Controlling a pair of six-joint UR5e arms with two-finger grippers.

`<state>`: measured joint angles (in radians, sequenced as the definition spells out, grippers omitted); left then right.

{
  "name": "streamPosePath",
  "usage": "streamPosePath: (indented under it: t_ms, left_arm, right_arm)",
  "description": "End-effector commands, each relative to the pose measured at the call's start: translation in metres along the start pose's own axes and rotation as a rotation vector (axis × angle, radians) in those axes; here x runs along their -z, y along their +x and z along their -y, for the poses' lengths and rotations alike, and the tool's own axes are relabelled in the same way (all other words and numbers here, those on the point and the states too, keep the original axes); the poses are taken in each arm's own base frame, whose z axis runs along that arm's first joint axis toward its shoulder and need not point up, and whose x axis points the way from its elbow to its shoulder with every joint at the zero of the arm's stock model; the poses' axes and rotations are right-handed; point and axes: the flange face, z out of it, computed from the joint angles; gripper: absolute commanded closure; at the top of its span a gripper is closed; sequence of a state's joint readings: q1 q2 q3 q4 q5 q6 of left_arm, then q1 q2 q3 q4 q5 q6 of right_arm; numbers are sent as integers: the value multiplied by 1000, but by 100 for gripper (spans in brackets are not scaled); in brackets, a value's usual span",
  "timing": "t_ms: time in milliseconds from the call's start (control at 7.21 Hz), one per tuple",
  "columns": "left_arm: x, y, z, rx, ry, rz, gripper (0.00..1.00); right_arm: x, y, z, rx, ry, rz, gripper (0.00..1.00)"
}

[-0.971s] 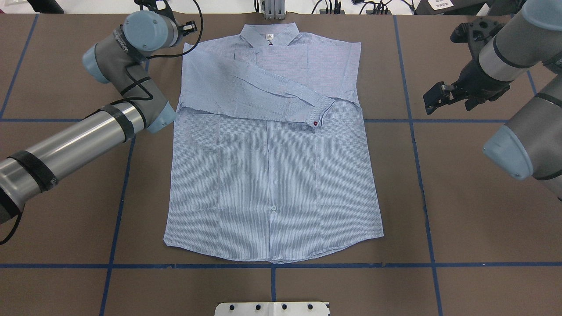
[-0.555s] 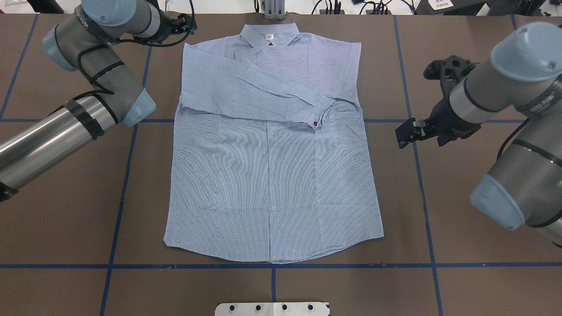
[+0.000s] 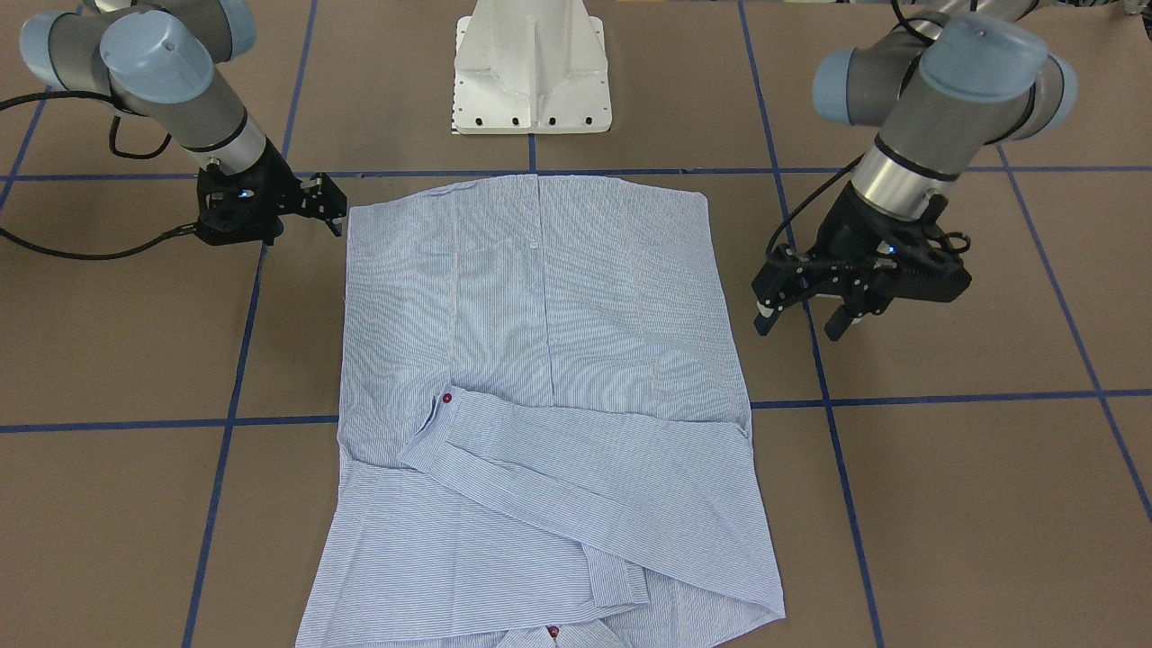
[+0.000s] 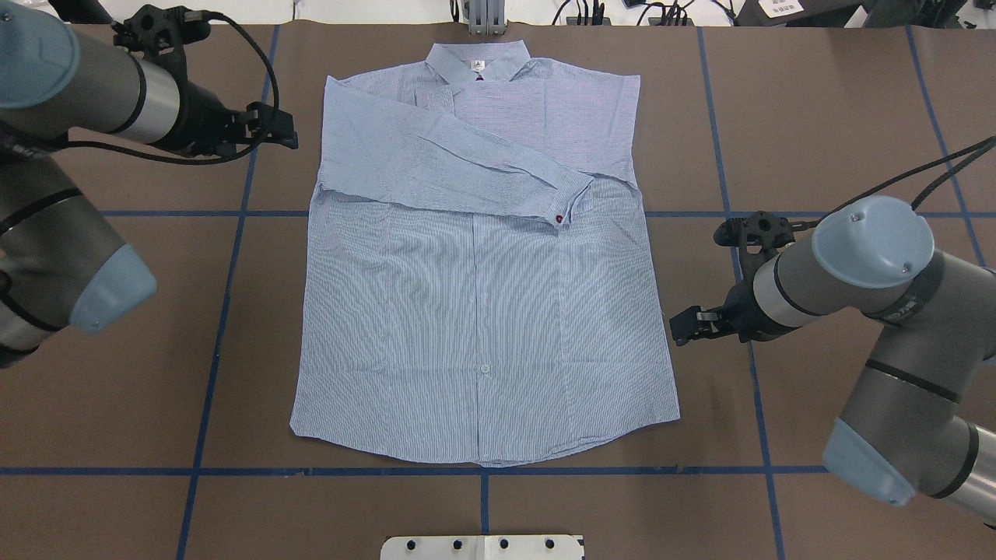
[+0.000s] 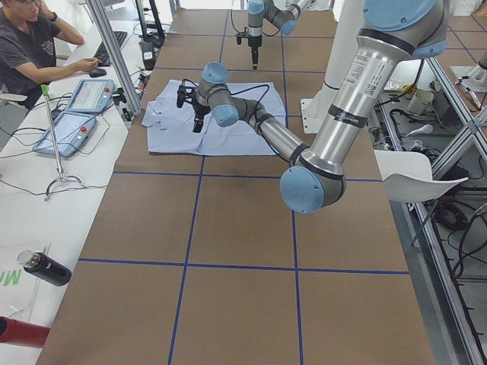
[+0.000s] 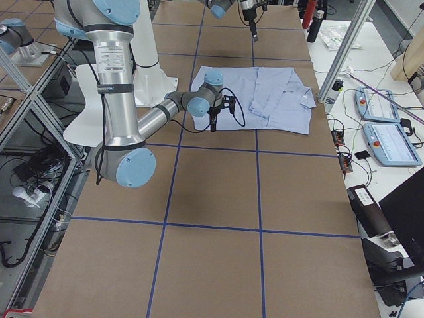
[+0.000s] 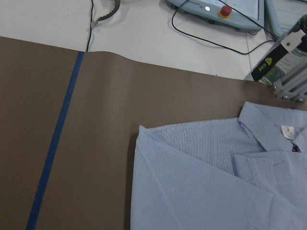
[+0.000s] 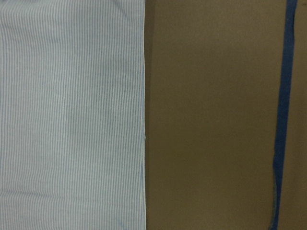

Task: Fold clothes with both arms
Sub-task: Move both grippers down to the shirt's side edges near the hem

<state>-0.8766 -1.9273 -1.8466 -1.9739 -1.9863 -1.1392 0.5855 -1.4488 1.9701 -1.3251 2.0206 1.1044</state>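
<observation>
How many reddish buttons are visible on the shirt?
2. The cuff button lies on a folded sleeve; the collar button sits just below the collar. Others may be hidden.

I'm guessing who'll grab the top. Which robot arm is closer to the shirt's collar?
The left arm: its end effector is beside the shirt's shoulder, near the collar. The right end effector is farther down, by the shirt's side edge.

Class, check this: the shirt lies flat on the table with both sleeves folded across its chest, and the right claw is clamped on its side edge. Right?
One slip. The shirt lies flat with both sleeves folded across its chest, but the right claw is beside its side edge, over bare table, holding nothing. The overhead exterior view shows it.
</observation>
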Motion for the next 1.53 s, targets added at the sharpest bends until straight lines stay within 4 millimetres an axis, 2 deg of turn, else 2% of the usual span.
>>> streamPosePath:
  t_ms: [0,139,277,555,832,1109,1387]
  left_arm:
    - [-10,-7,-51,-3,-75,18,6]
    - [-15,-2,-62,30,-92,13,6]
    - [-15,-1,-62,33,-91,12,6]
    - [-15,0,-63,46,-92,11,7]
    - [-15,-2,-63,47,-93,14,9]
    - [-16,-1,-63,47,-84,16,9]
    - [-16,-2,-62,46,-76,21,10]
  right_arm:
    - [-33,-27,-36,12,-26,-23,0]
    - [-39,-28,-41,19,-30,-31,0]
    - [-40,-29,-42,20,-31,-31,2]
    - [-46,-33,-48,30,-46,-33,14]
    - [-51,-37,-56,42,-60,-34,33]
    - [-59,-39,-61,47,-79,-39,36]
    - [-59,-40,-63,51,-86,-36,53]
